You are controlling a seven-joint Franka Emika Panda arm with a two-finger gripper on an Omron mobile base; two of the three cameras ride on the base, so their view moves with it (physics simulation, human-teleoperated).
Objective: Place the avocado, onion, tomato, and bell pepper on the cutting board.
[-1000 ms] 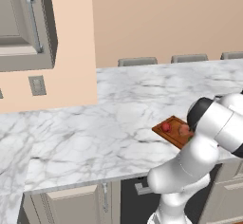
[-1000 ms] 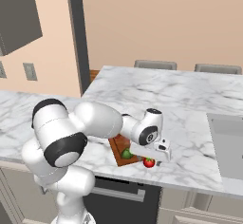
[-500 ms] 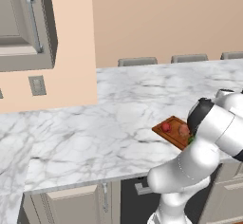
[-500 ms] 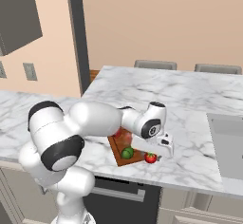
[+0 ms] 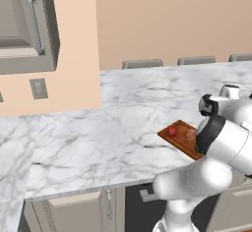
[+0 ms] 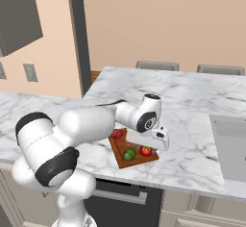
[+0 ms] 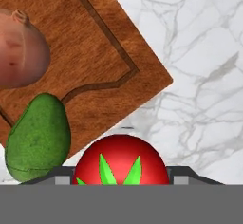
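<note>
In the hand view my gripper (image 7: pixel 121 180) is shut on the tomato (image 7: pixel 121 163), bright red with a green leafy top, just off a corner of the cutting board (image 7: pixel 95 42). On the board lie the pale pink onion (image 7: pixel 19 52) and, near its edge, the dark green avocado (image 7: pixel 38 140). From the right base view the gripper (image 6: pixel 147 146) hangs over the board's (image 6: pixel 137 161) right edge with the tomato (image 6: pixel 145 150), beside the avocado (image 6: pixel 128 154); the bell pepper (image 6: pixel 116 133) sits at the board's far end. The left base view shows the bell pepper (image 5: pixel 172 131) and onion (image 5: pixel 190 134) on the board (image 5: pixel 178 124).
The board lies close to the marble counter's front edge (image 6: pixel 158 185). A grey sink (image 6: pixel 230 146) is set into the counter to the right. Chair backs (image 6: pixel 157 66) line the far side. A wall cabinet (image 5: pixel 24 24) hangs at the left.
The jaws have closed on the tomato, which lay on the counter by the board's near right side. The gripper has carried it a little up and toward the board.
</note>
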